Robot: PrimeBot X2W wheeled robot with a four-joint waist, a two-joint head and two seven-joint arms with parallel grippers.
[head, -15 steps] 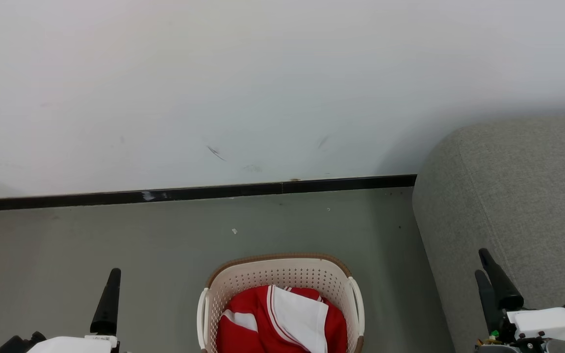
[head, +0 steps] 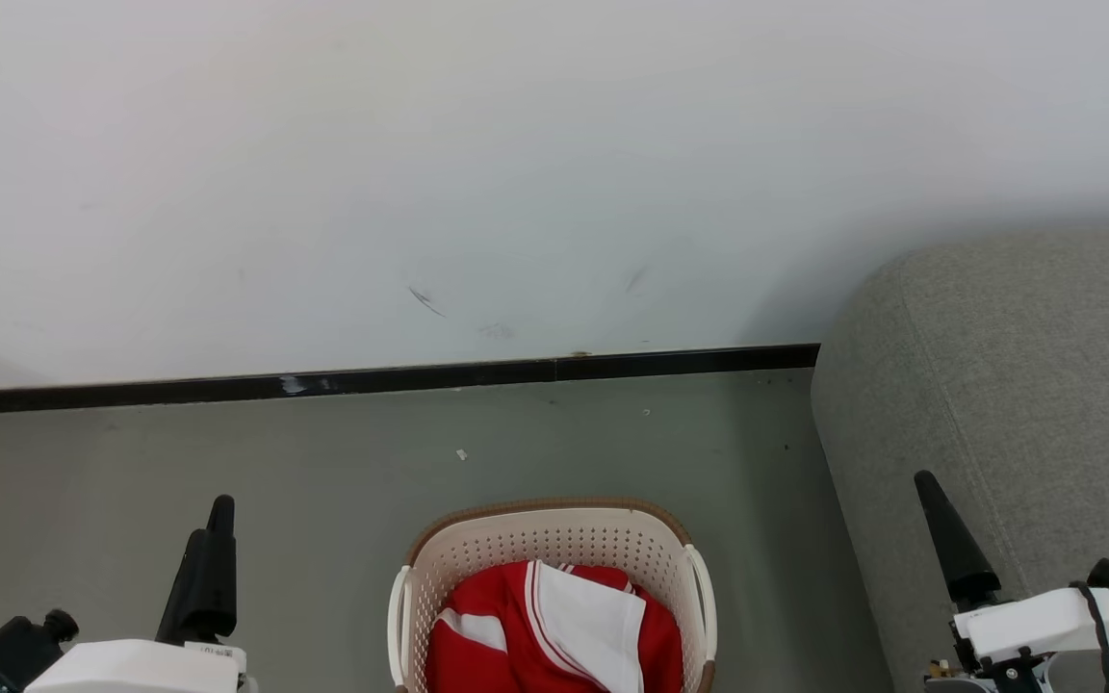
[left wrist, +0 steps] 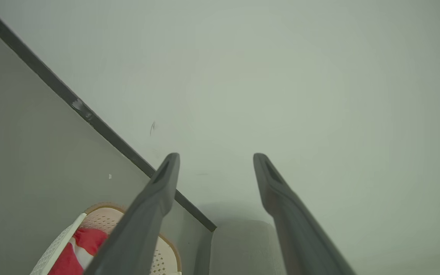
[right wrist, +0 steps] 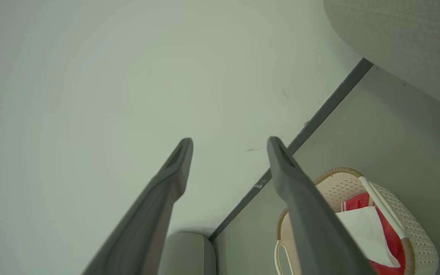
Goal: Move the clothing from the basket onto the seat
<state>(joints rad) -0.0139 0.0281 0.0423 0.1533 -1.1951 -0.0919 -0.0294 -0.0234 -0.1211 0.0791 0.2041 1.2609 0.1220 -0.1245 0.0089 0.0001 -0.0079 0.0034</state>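
At the bottom left of the head view, the left fingers now reach higher up the picture than half a second ago, and more of the pale wrist and a dark block beside it have come into view. At the bottom right, the right fingers have also risen and turned: two dark fingers showed before, now one hides the other. The basket and the room sit where they did.

Each wrist view shows its pair of fingers spread wide apart with nothing between them and nothing touching them.

Between the two arms, the cream basket stands on the grey floor, cut off by the bottom edge of the head view. The red and white clothing lies bunched inside it, below the brown rim. To the robot's right the grey seat rises just beside the basket, its rounded end facing it; the right fingers hang in front of its side. Beyond, a dark skirting runs along the foot of the pale wall.
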